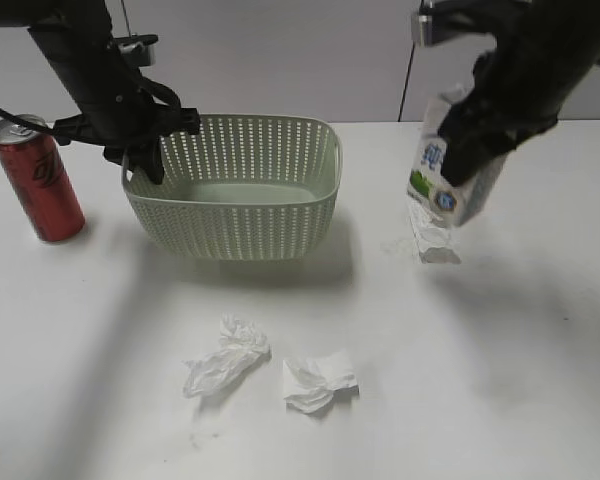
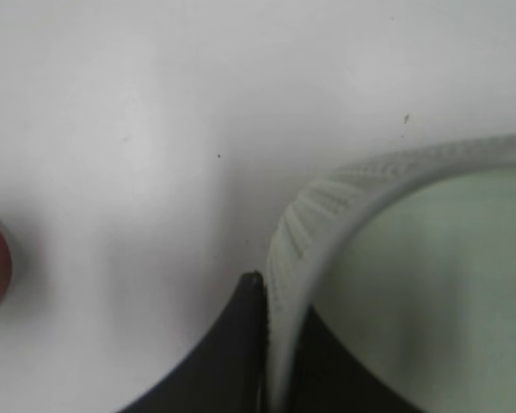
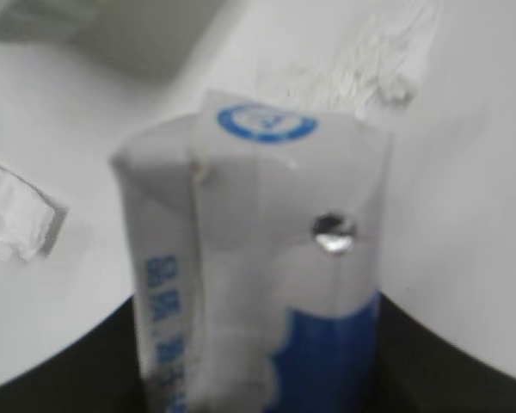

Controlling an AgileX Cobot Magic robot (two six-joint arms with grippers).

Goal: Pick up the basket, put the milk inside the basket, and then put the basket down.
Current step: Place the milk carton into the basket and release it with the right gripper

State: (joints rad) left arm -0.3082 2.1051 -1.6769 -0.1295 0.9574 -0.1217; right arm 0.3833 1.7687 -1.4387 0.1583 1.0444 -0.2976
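Over the white table (image 1: pixel 500 400), we are gripping the basket (image 1: pixel 235 190) rim with our left gripper (image 1: pixel 145 155) and pinching the milk (image 1: pixel 450 180) aloft in our right gripper (image 1: pixel 480 130); loading and lowering are remaining.

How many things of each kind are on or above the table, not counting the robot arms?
Basket: 1
Milk carton: 1, held above the table by the right hand
Red soda can: 1
Crumpled white tissues: 3
Total: 6
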